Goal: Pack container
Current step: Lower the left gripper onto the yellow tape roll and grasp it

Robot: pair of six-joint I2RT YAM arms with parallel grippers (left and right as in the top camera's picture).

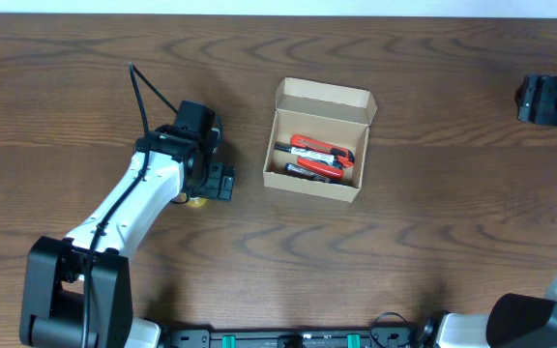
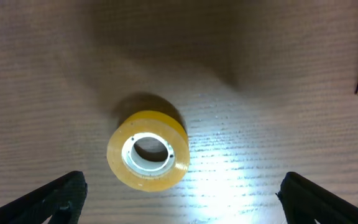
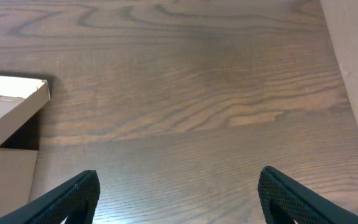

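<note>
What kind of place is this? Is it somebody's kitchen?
Probably not a kitchen. It looks more like a robot lab or workshop. A white robot arm reaches over a wooden table. On the table are a cardboard box holding what look like red cutters and a roll of yellow tape.

No legible text, label or number on the container (image 1: 312, 186) or elsewhere.

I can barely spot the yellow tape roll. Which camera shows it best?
Left wrist: the tape sits whole, close up. Overhead shows only a yellow sliver of it beside the left claw. Right wrist misses it.
</note>
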